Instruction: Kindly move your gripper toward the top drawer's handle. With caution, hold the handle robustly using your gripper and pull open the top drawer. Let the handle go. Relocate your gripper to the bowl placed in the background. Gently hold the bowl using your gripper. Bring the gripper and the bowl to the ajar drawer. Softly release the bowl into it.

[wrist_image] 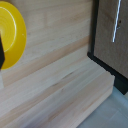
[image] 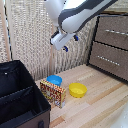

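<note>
My gripper (image: 70, 43), a white boxy hand with blue-tipped fingers, hangs open in the air with nothing between its fingers. It is well to the exterior view's left of the dresser. The top drawer (image: 113, 26) is shut, and its thin silver handle (image: 116, 32) lies flat across its front. Far below the gripper, the blue bowl (image: 54, 79) rests on the wooden surface behind a patterned box. The wrist view shows a grey-brown drawer front (wrist_image: 106, 40) with a silver bar (wrist_image: 116, 22); I cannot tell which drawer it is. The blue bowl is out of the wrist view.
A yellow bowl (image: 77, 90) (wrist_image: 12, 35) sits to the exterior view's right of the blue one. The patterned box (image: 53, 93) stands in front of the blue bowl. A black open case (image: 20, 100) fills the exterior view's lower left. The lower drawer (image: 107, 59) is shut.
</note>
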Available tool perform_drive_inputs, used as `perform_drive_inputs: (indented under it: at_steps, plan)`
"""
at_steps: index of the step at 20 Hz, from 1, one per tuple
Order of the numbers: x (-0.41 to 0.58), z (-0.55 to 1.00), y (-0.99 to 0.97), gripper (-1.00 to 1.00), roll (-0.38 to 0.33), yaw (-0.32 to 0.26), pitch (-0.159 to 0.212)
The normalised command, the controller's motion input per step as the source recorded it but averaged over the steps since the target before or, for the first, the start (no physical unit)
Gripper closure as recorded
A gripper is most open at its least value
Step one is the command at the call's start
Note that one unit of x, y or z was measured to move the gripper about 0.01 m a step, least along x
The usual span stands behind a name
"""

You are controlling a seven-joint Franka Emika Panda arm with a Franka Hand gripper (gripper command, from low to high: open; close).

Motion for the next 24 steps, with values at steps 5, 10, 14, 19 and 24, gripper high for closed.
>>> perform_drive_inputs:
  at_steps: [5,10,14,19,24]
  plan:
    - [0.000,0.07,-0.18,-1.00,-0.297,0.135,-0.024]
    - [0.000,0.08,-0.27,-1.00,-0.274,0.128,-0.043]
    - [0.007,0.05,-0.34,-1.00,-0.279,0.084,-0.042]
    - [0.002,0.03,-0.48,-1.00,-0.269,0.050,-0.046]
    - [0.000,0.05,-0.58,-1.00,-0.249,0.037,-0.050]
